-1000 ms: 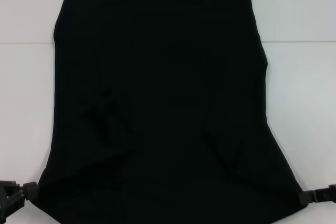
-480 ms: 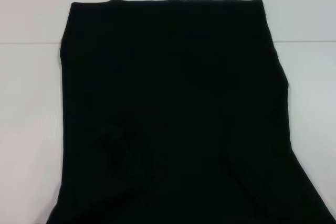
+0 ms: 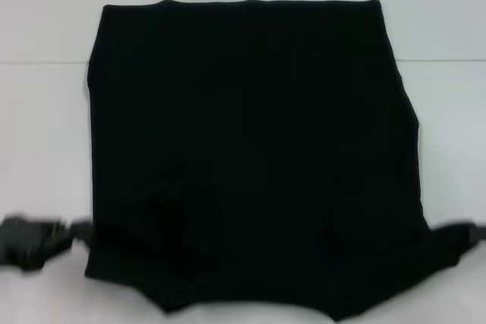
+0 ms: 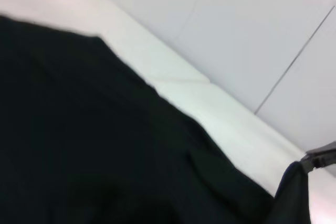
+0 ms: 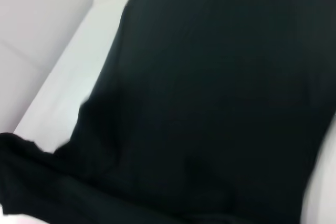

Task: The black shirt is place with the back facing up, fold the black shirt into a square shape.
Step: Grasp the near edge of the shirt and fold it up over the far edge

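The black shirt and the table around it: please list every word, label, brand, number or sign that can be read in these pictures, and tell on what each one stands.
None can be read. The black shirt shows only plain black cloth in the head view and in both wrist views; no lettering or tag is visible on the side facing up. The white table carries no writing either, and the left gripper and right gripper show no readable marking.

One large plain black soft cloth shirt [image 3: 250, 149] lies on one white flat surface [image 3: 45, 149]. Two dark robot grippers show in the head view: the left gripper [image 3: 72, 231] and the right gripper [image 3: 463, 233], one at each near corner of the shirt.
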